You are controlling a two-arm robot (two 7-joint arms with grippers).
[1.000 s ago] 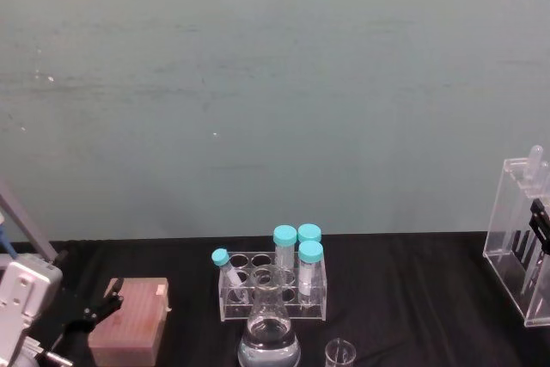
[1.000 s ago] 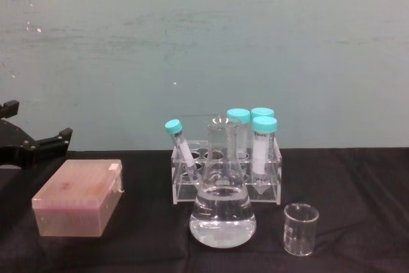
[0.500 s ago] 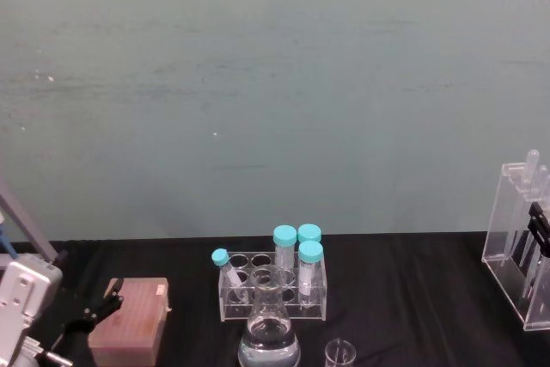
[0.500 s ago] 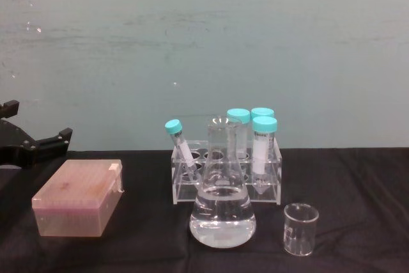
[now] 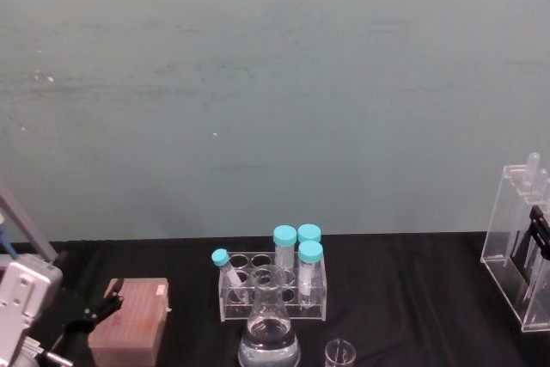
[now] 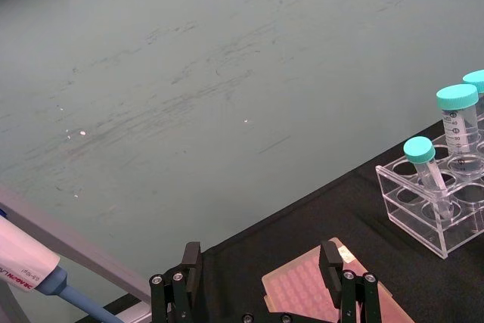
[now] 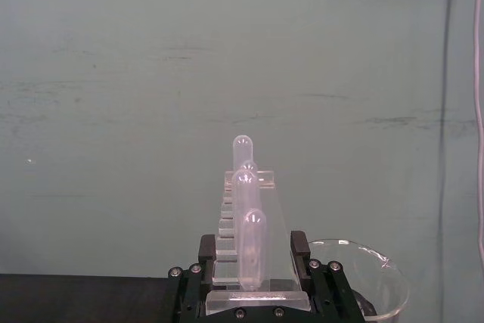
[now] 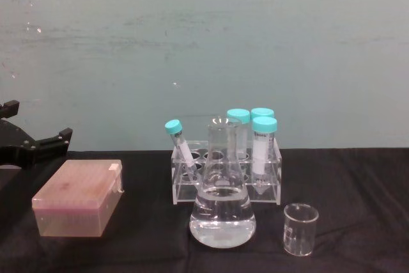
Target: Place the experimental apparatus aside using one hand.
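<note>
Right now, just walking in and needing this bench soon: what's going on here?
The right end effector grips the tall acrylic rack of test tubes at the far right, off to the side. The conical flask and small beaker stand untouched at front centre, before the low rack of teal-capped tubes. The left end effector hangs open by the pinkish box, idle.
</note>
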